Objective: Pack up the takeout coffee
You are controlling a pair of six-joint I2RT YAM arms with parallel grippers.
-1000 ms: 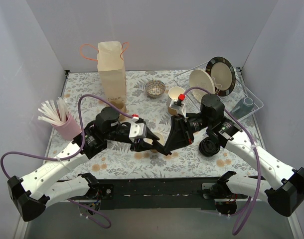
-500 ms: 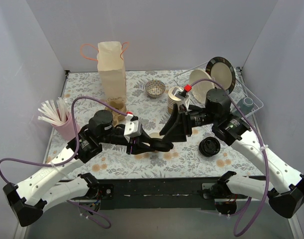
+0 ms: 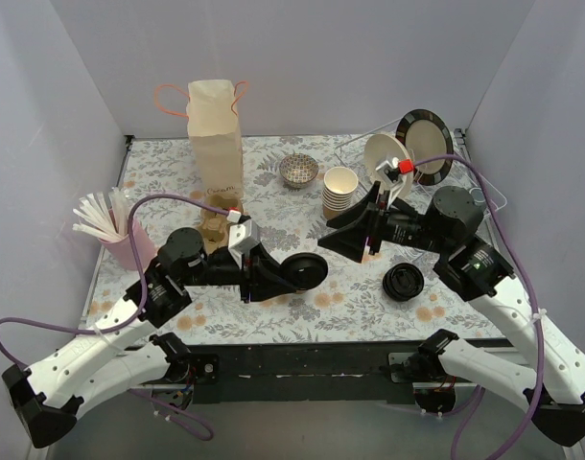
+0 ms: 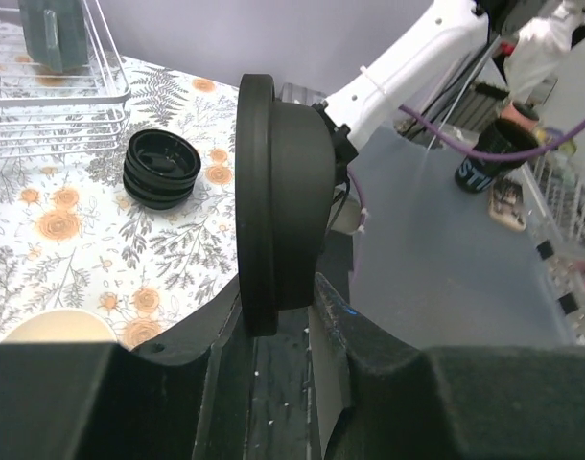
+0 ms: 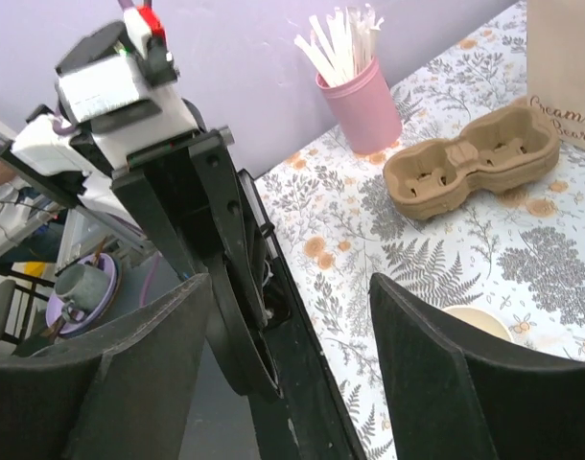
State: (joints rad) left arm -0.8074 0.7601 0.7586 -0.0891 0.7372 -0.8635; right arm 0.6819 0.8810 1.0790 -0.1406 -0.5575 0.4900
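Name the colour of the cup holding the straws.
Pink; the cup shows best in the right wrist view.

Bright, even, diffuse light, faint soft shadows on the bench (image 3: 350, 307), overhead view sharp, wrist views blurred in the dark lower foreground

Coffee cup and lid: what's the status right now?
Left gripper shut on black lid. Right gripper open, empty. Paper cup on table, no lid. Loose lid stack apart, not blocking.
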